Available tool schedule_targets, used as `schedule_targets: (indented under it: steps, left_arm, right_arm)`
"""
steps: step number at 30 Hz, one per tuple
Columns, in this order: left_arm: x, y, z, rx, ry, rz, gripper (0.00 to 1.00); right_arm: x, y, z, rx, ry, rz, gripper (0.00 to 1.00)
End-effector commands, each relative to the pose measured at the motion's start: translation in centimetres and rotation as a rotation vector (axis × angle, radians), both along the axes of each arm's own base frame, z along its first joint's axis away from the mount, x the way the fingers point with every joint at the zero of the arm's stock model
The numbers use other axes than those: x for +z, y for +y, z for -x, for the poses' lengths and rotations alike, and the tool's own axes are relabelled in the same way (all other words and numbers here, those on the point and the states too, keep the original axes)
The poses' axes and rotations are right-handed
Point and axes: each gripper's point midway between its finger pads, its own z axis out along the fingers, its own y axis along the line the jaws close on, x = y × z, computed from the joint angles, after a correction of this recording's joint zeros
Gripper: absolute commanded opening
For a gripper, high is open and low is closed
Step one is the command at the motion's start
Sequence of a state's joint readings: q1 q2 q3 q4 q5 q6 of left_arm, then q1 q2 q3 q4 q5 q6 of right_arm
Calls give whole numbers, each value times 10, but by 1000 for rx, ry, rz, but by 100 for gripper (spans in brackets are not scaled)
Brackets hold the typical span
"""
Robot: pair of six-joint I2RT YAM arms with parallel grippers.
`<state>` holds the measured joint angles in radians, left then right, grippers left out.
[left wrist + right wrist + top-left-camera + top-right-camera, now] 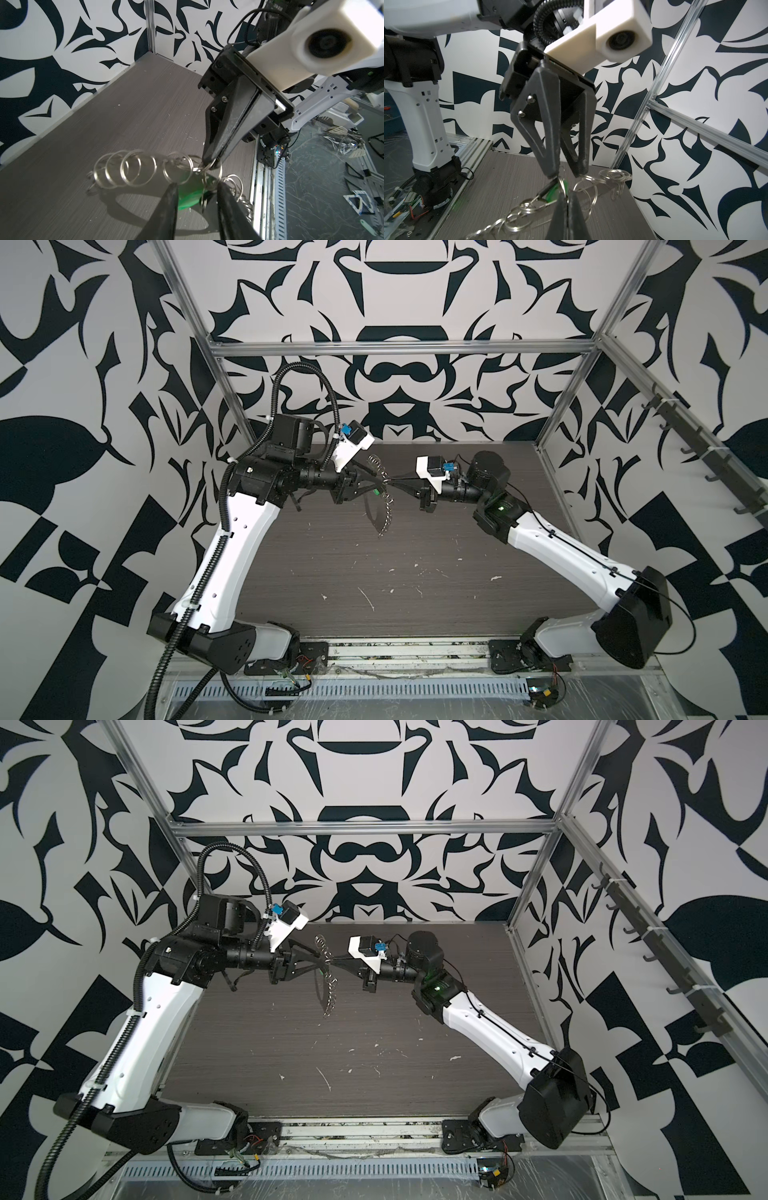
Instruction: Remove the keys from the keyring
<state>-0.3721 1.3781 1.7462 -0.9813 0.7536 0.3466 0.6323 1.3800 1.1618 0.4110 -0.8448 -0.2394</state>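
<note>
The keyring (386, 514) (330, 998) is a row of small silver split rings hanging in the air above the dark table, between my two grippers. My right gripper (566, 195) (390, 481) is shut on one silver ring near the middle of the row (128, 172). The keys, a green tag (189, 197) (556, 193) with a small dark key (548, 189), hang from the rings just beside that grip. My left gripper (197, 185) (376, 485) is open, with its fingers on either side of the green tag. One finger (168, 203) is against the tag's edge.
The dark wood-grain table (415, 572) carries small white flecks. A metal frame post (232, 398) and patterned walls close in the back and sides. A rail of black hooks (706, 456) runs along the right wall.
</note>
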Motion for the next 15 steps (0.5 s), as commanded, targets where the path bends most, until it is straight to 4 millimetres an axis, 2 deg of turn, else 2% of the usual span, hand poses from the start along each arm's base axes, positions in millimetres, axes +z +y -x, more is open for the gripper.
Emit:
schedule_targets:
  steps: [1, 7, 11, 15]
  left_arm:
    - [2, 0, 11, -22, 69, 14, 28]
    - [-1, -1, 11, -19, 113, 18, 1]
    - [3, 2, 10, 2, 101, 18, 0]
    - [15, 10, 4, 46, -30, -17, 0]
  right_arm:
    - [42, -7, 16, 20, -119, -79, 0]
    - [43, -7, 15, 19, -119, -88, 0]
    - [40, -6, 16, 32, -115, -91, 0]
    - [27, -2, 12, 35, -68, -24, 0]
